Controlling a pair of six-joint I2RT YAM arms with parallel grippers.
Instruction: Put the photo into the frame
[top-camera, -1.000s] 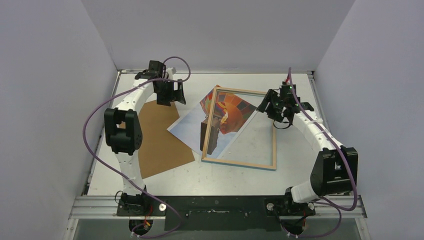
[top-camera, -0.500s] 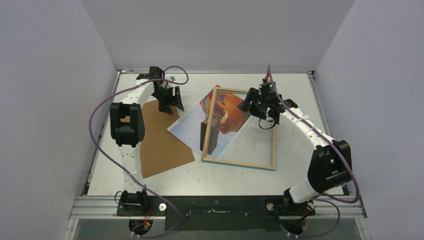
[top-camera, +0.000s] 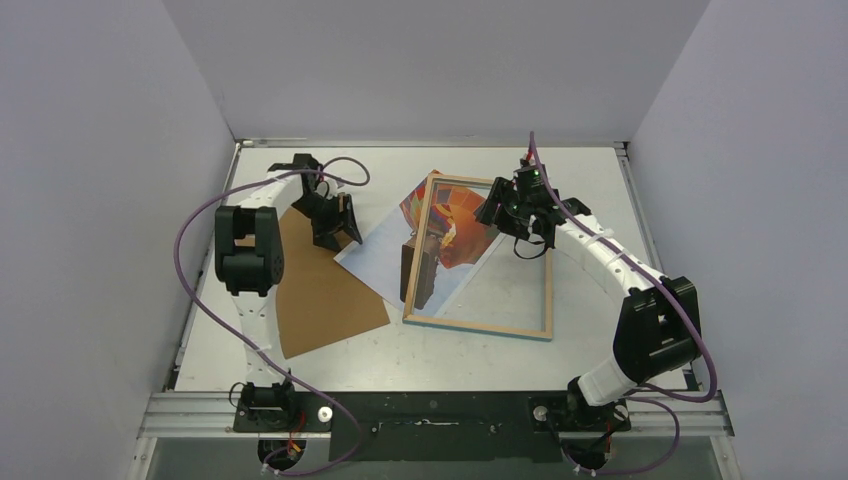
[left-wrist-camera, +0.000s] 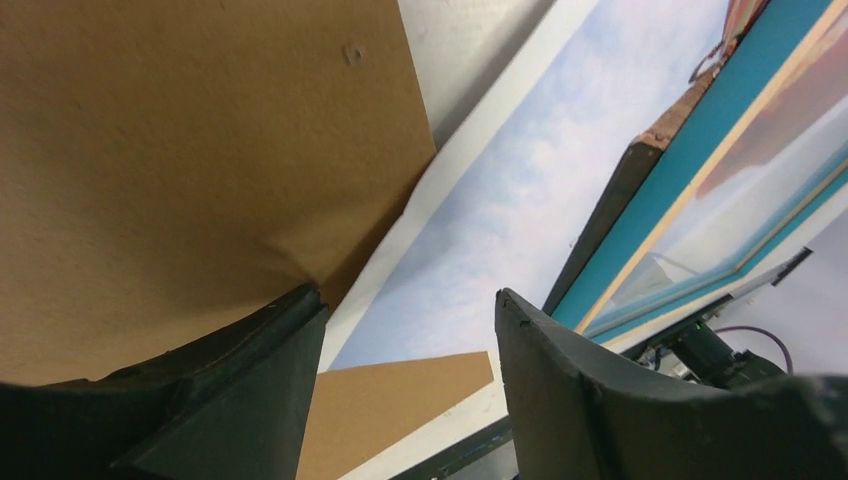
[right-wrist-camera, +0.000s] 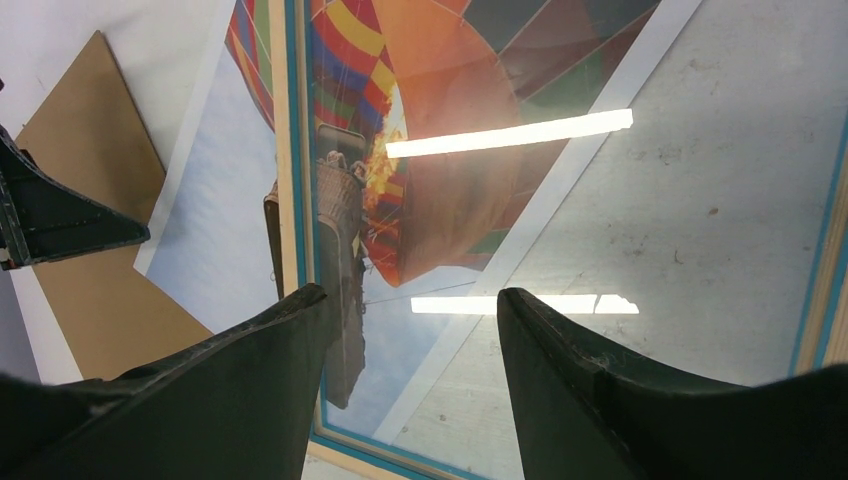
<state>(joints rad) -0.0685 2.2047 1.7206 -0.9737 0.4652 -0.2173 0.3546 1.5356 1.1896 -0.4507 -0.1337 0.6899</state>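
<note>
one frame (top-camera: 478, 327) over photo (top-camera: 378, 250), board (top-camera: 320, 290) beside

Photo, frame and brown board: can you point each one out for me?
photo (top-camera: 378, 255), top view, pale sky part left of the frame.
frame (top-camera: 478, 327), top view, its near wooden edge.
brown board (top-camera: 325, 290), top view, its middle.
</note>
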